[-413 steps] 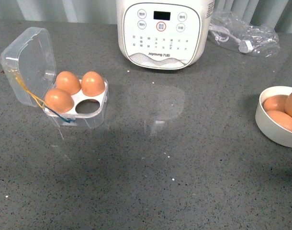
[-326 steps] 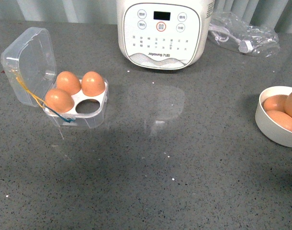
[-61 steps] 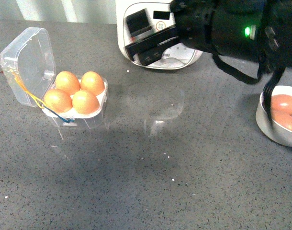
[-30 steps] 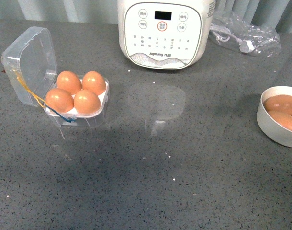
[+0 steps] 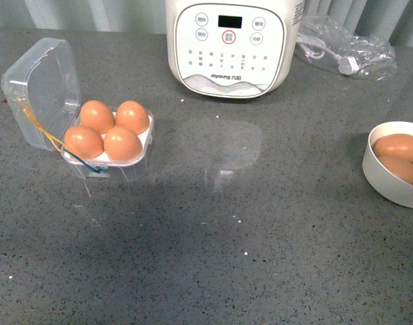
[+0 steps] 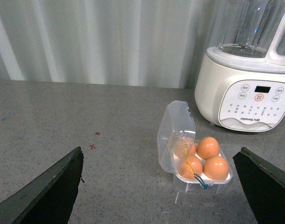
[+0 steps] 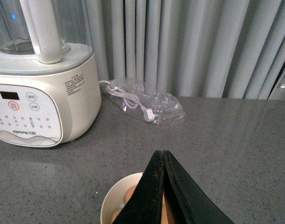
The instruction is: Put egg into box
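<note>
The right hand [image 7: 160, 158] is pinched closed on nothing above the white bowl [image 5: 384, 180] at the right edge of the counter [image 5: 261, 257]; the left hand [image 6: 159, 150] gapes wide, empty, facing the box [image 5: 135, 169] near the left edge. The egg [image 5: 122, 143] sits in its near hole, all four filled, so the job looks done: keep both hands clear of the raised lid [image 5: 40, 95].

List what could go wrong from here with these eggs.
The box holds four eggs, but its lid stands open; a knock might tip the case and spill them. The right gripper, shut, aims at the bowl of eggs; driving down like that might crack one.
</note>
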